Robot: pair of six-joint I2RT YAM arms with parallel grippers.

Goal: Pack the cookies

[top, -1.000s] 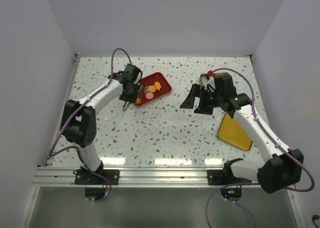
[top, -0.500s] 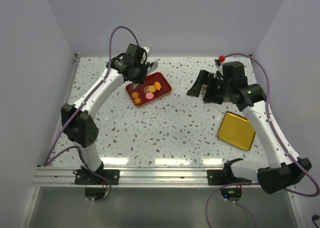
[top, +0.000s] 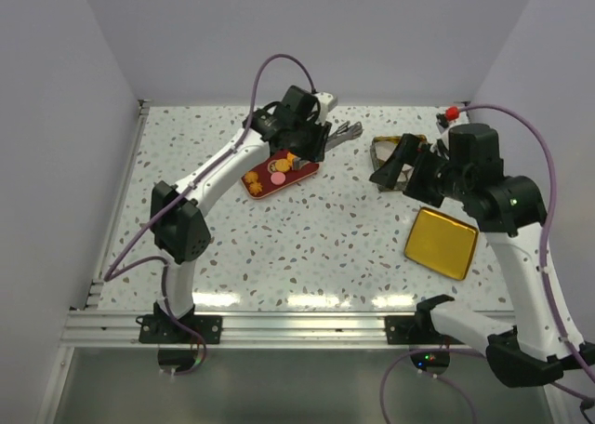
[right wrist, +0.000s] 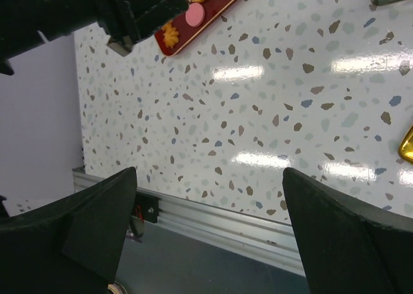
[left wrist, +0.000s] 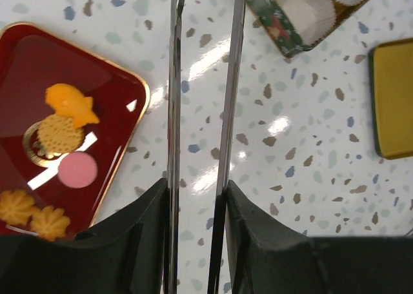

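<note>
The cookies (left wrist: pixel 77 169) lie on the red tray (left wrist: pixel 39 62), on the left side of my left wrist view. I can see an orange fish one, a round tan one, a pink one and two little orange flower ones.

They look small, light and dry. I think they would crack or crumble if I squeezed hard, and the smooth pink one might slip. So I would pinch each one softly across its middle, edge to edge. I would take the fish across its body, not by its thin tail.

My left gripper (left wrist: pixel 195 197) is closed on a pair of metal tongs (left wrist: pixel 230 81). The two blades run side by side with a thin gap between them. Their tips go past the top of the wrist view, so I cannot tell if a cookie is between them.

From above, the tongs point toward the tin box (left wrist: pixel 274 26), which has white paper cups (left wrist: pixel 302 10) inside. The tin sits apart from the tray on the speckled table (left wrist: pixel 310 178), and a gold lid (left wrist: pixel 393 107) lies off to the right.

My right gripper (right wrist: pixel 208 171) is spread wide and holds nothing. It hangs by the tin.
</note>
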